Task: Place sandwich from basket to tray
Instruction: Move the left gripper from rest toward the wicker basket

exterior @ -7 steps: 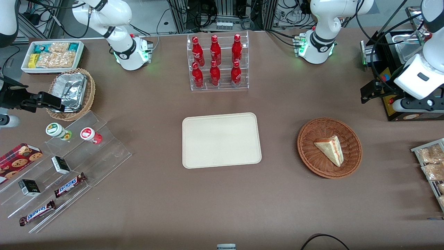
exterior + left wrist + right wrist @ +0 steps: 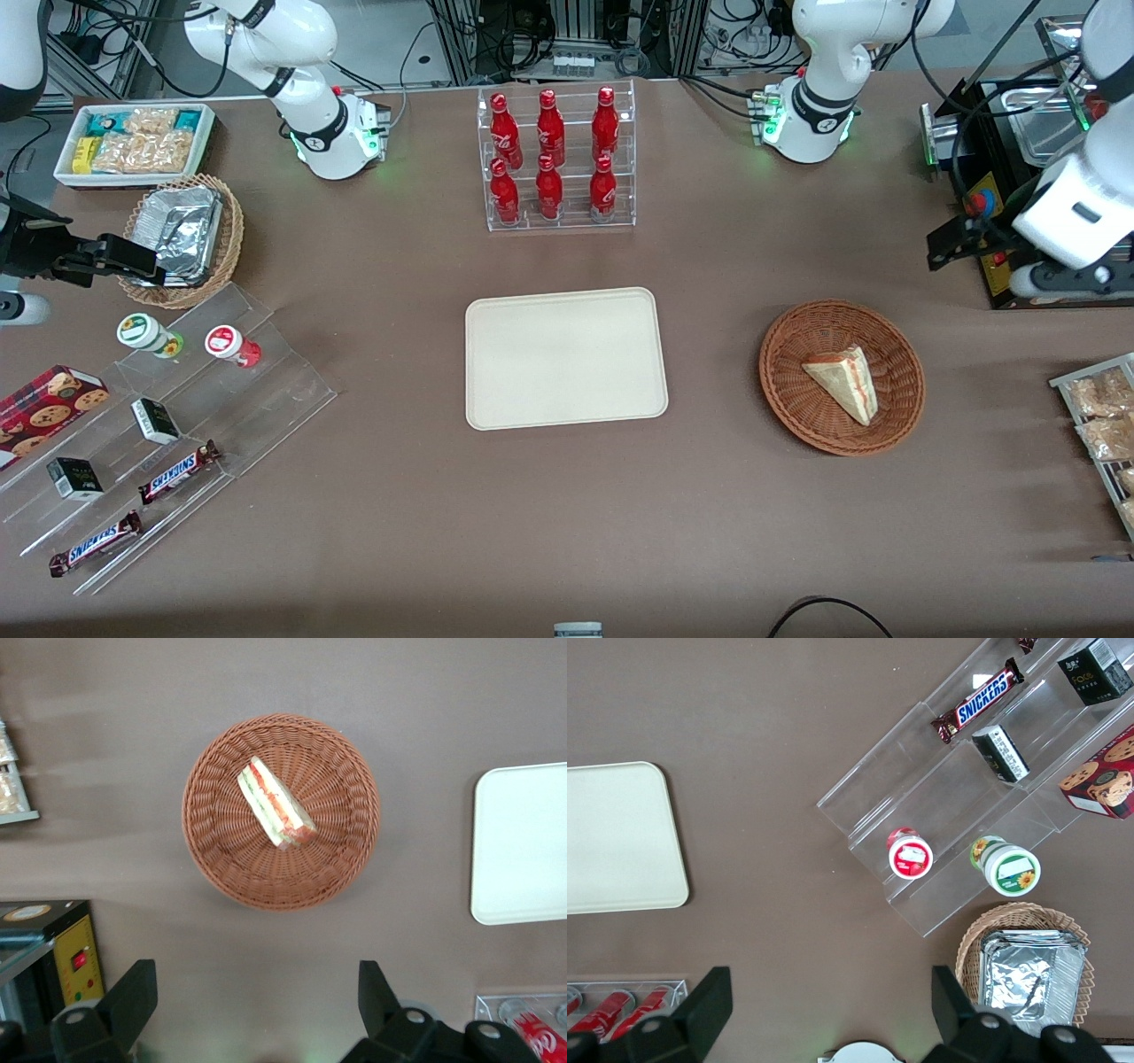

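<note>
Reddish-brown wicker is framing the scene's main item: the basket (image 2: 842, 377) is sitting on the brown counter (image 2: 567, 514) toward the working arm's end, and the sandwich (image 2: 842, 382) is lying inside it, a pale wedge showing its pink-orange and green filling stripe along one edge. From the wrist camera the sandwich (image 2: 275, 803) is resting a little off the middle of the basket (image 2: 281, 811), touching the woven floor and apart from the rim.

The tray (image 2: 565, 358) is lying flat at the middle of the counter, well apart from the basket, with nothing on it; one rounded end of it (image 2: 521, 843) is also showing in the wrist view.

The gripper (image 2: 250, 1005) is hovering high above the counter, farther from the front camera than the basket, and its two dark fingers (image 2: 124, 1001) are spread wide, holding nothing. In the front view the gripper (image 2: 952, 241) is hanging near a black box with a yellow panel (image 2: 997, 239) at the counter's edge.

A clear rack of red bottles (image 2: 554, 159) is standing farther from the front camera than the tray.
</note>
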Robot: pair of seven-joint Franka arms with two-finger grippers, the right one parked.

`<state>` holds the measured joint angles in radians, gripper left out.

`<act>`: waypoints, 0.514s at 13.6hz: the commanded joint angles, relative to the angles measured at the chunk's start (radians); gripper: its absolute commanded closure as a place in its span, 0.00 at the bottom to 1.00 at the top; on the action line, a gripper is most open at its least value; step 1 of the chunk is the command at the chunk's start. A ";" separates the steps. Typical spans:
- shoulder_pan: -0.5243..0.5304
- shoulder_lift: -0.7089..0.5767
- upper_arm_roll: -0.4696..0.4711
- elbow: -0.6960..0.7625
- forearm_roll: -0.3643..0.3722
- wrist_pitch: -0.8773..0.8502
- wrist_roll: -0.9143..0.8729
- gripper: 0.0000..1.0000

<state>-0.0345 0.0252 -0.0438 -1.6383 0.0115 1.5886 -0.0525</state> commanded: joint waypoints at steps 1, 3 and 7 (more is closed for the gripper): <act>0.005 -0.036 -0.002 -0.185 0.013 0.172 -0.010 0.00; 0.007 -0.051 -0.002 -0.294 0.013 0.302 -0.064 0.00; 0.002 -0.034 -0.004 -0.478 0.013 0.587 -0.432 0.00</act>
<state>-0.0339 0.0240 -0.0427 -2.0117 0.0116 2.0603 -0.3462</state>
